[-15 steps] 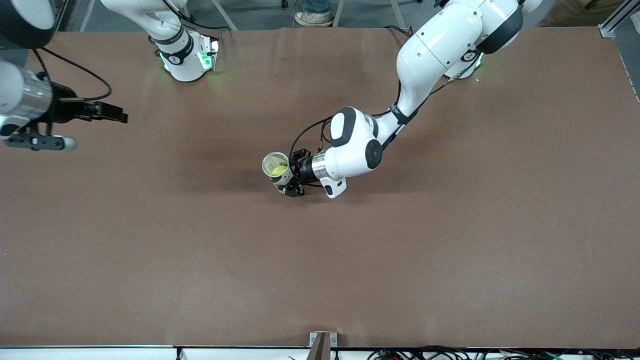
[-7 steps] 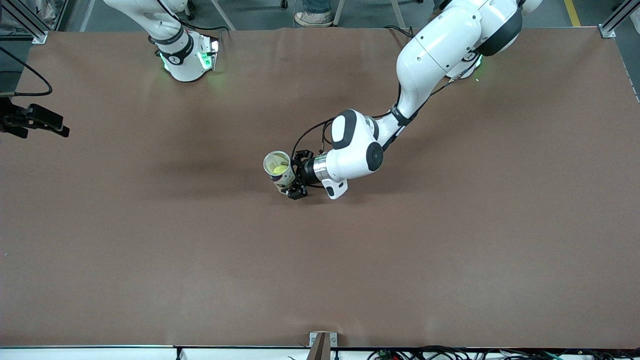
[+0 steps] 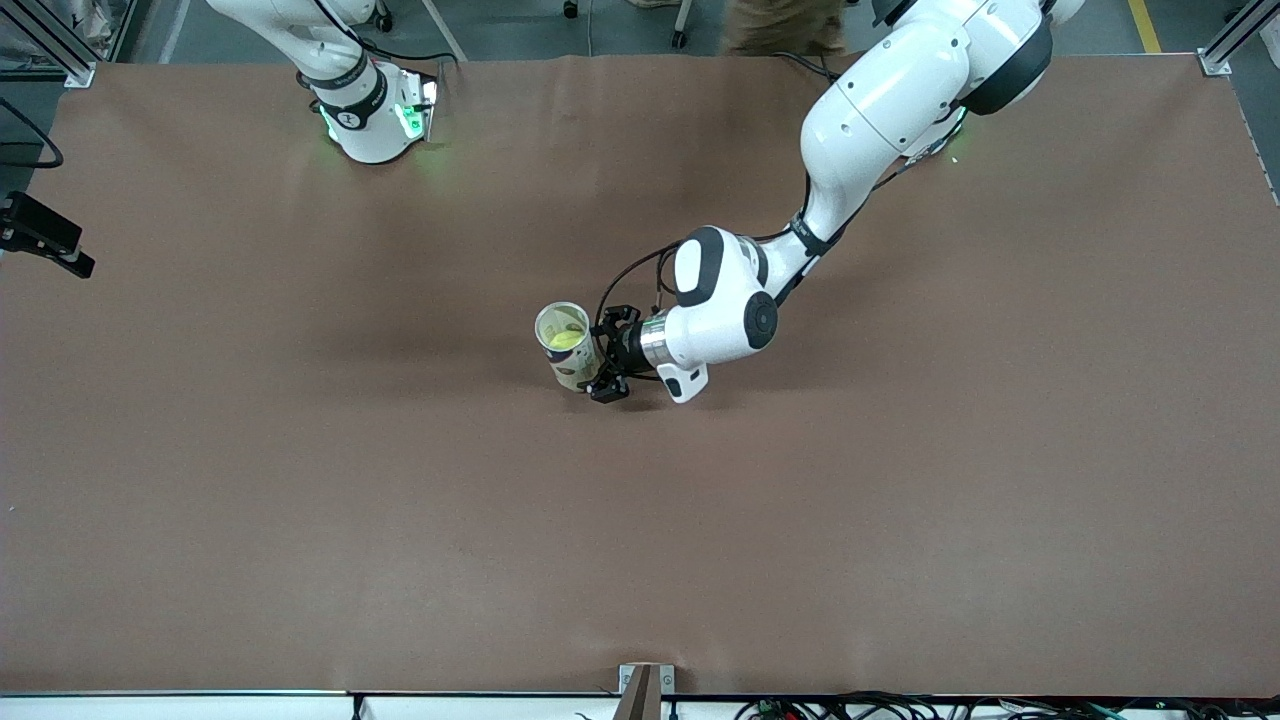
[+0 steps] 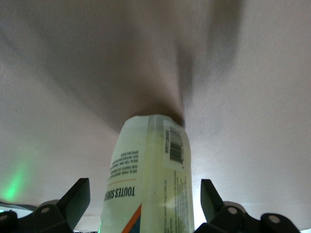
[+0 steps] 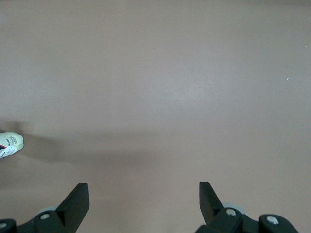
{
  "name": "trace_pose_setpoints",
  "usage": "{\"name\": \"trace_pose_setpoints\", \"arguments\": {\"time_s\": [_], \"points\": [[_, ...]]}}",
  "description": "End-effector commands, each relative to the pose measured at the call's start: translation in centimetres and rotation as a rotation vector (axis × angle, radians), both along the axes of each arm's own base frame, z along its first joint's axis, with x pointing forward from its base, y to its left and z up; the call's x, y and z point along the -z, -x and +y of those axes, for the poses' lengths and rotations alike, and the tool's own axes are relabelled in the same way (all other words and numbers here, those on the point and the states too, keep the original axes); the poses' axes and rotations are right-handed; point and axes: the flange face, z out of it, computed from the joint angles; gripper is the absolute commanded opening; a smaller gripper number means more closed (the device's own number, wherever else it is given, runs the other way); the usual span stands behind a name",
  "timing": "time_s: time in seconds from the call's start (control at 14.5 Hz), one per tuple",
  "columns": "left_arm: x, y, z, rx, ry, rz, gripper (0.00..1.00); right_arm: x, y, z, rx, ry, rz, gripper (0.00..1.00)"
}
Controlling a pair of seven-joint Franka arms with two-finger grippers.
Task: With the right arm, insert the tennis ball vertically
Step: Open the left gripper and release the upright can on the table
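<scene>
Front view: my right arm has swung off toward its own end of brown paper-covered surface (image 3: 400,520); only tip of right hand (image 3: 45,235) shows at edge. Yellow-green tennis ball (image 3: 565,340) already sits inside white labelled cardboard tube (image 3: 570,350), so insertion looks done. Tube shifted slightly with left hand (image 3: 600,362).

Left wrist view: left hand (image 4: 146,206) fingers spread, tube (image 4: 148,174) upright between them, no clear contact.

Right wrist view: right hand (image 5: 144,204) spread, empty, level over bare surface (image 5: 155,73); tube (image 5: 9,144) well off to side.
</scene>
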Motion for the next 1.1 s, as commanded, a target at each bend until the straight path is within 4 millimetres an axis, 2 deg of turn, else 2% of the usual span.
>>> {"name": "trace_pose_setpoints", "arguments": {"time_s": [0.0, 0.07, 0.34, 0.41, 0.55, 0.76, 0.9, 1.03], "points": [[-0.5, -0.1, 1.1, 0.015, 0.016, 0.025, 1.0, -0.2, -0.3, 1.2, 0.02, 0.033, -0.004, 1.0], [-1.0, 0.0, 1.1, 0.032, 0.021, 0.034, 1.0, -0.2, -0.3, 1.4, 0.029, 0.033, -0.004, 1.0], [-2.0, -0.9, 4.3, 0.091, 0.024, -0.001, 1.0, -0.2, -0.4, 1.5, 0.033, 0.015, -0.003, 1.0], [-2.6, -1.0, 4.4, 0.129, 0.032, -0.011, 1.0, 0.5, -0.8, 1.7, 0.03, 0.014, 0.009, 1.0], [-3.5, -2.0, 6.4, 0.215, 0.027, 0.007, 1.0, 0.7, -0.9, 2.0, 0.023, 0.014, 0.013, 1.0], [-5.7, -4.2, 10.7, 0.347, -0.055, -0.01, 1.0, 0.9, -0.8, 1.7, 0.031, 0.01, 0.022, 1.0], [-7.6, -6.2, 14.8, 0.398, -0.112, -0.026, 1.0, 0.9, -1.0, 1.6, 0.029, 0.011, 0.016, 1.0], [-10.6, -7.9, 18.9, 0.482, -0.206, -0.083, 1.0, 0.8, -0.9, 1.5, 0.029, 0.012, 0.013, 1.0]]}}
